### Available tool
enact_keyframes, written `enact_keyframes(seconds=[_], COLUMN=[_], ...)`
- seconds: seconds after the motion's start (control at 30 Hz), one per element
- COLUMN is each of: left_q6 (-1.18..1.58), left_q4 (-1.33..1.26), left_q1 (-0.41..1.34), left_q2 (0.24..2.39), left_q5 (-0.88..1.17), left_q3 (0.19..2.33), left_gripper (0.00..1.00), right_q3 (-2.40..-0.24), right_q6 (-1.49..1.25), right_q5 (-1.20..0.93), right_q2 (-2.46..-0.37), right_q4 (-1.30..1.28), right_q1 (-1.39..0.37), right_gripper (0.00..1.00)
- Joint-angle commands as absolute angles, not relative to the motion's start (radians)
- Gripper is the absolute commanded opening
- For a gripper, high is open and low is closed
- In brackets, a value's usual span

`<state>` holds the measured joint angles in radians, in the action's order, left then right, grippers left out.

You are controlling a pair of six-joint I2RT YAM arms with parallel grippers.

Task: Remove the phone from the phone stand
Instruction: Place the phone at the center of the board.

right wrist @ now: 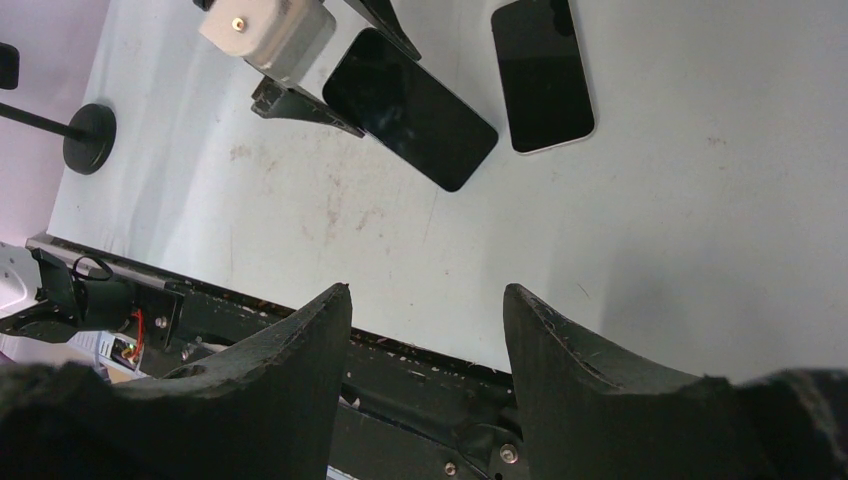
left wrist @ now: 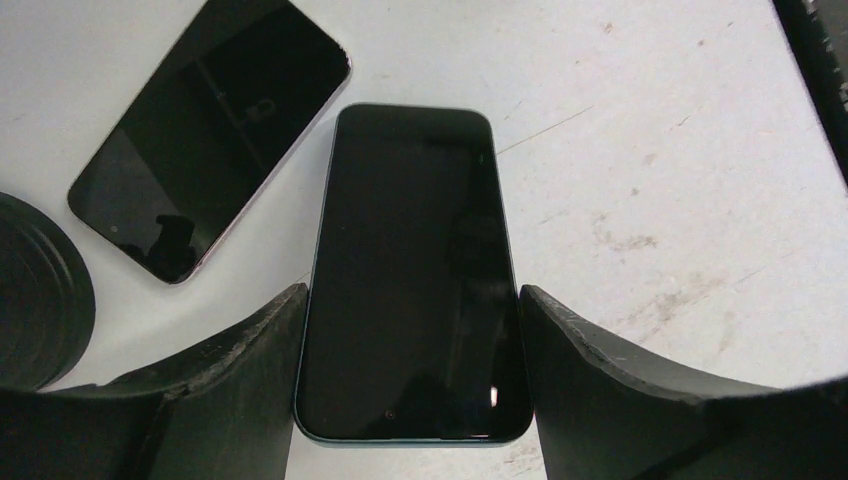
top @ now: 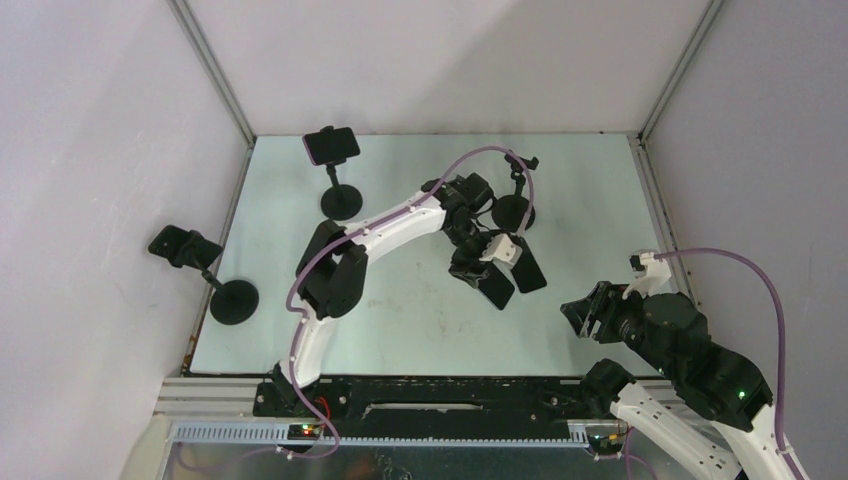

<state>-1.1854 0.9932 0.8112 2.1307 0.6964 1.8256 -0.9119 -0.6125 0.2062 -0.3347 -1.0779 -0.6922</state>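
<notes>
Black glass, dark frame: that's the dark phone (left wrist: pixel 412 200), already out of the empty phone stand (top: pixel 515 188) and down low, just in front of that stand's round base (left wrist: pixel 35 290). The left tool (left wrist: pixel 412 295) has it pinched across its width, screen up, with a finger pressed to each long edge. Its back is still a little way above the counter (top: pixel 420 330).

I'd call this the set-down. The lift off the cradle looks done, and only the lowering and letting go remain. By my reckoning the next move wants the phone lowered to the counter, then the jaws eased apart and the tool drawn straight up, so the phone isn't dragged along.

Watch the neighbours, though! A silver-edged phone (left wrist: pixel 212 130) lies flat on the counter just beside the dark one, a touch nearer the stand's base, with their corners close but apart. Any sideways swing could nudge it or clip the base.

The right tool (right wrist: pixel 425 295) hangs well to the right of the empty stand, fingers spread with nothing between them, so it's out of the way. Far to the left of the empty stand are two more stands. One carries a pink-edged phone (top: pixel 331 146). The other (top: pixel 186 247) holds a dark device I can't make out. Neither is near the action.
</notes>
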Motion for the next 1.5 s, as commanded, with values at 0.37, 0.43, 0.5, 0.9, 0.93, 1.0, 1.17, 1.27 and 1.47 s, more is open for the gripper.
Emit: enact_keyframes(seconds=[0.37,0.43,0.5,0.9,0.93,1.0,1.17,1.27,1.47], left_q6=[-1.199,-1.182,-1.168,-1.083,-1.079,-1.071,-1.064,-1.059,-1.035], left_q4=[1.137,1.118,1.101,1.067,1.055,1.023,0.963,0.919,0.880], left_q1=[0.852,0.853,0.854,0.855,0.855,0.857,0.867,0.877,0.880], left_q2=[2.244,2.239,2.238,2.253,2.250,2.245,2.239,2.229,2.226], left_q5=[0.555,0.561,0.558,0.545,0.524,0.485,0.367,0.312,0.291], left_q3=[1.989,1.966,1.949,1.933,1.918,1.902,1.879,1.848,1.839], left_gripper=[0.02,0.03,0.03,0.11,0.12,0.13,0.18,0.24,0.39], right_q3=[-0.911,-0.911,-0.911,-0.911,-0.911,-0.911,-0.911,-0.911,-0.911], right_q6=[-0.603,-0.601,-0.601,-0.597,-0.597,-0.595,-0.598,-0.596,-0.593], right_q5=[0.208,0.208,0.206,0.201,0.199,0.197,0.200,0.199,0.197], right_q2=[-0.334,-0.335,-0.337,-0.349,-0.349,-0.350,-0.345,-0.348,-0.356], right_q4=[-1.069,-1.068,-1.068,-1.065,-1.065,-1.066,-1.066,-1.066,-1.065], right_q1=[-0.693,-0.693,-0.693,-0.694,-0.694,-0.693,-0.693,-0.694,-0.694], right_gripper=[0.60,0.60,0.60,0.60,0.60,0.60,0.60,0.60,0.60])
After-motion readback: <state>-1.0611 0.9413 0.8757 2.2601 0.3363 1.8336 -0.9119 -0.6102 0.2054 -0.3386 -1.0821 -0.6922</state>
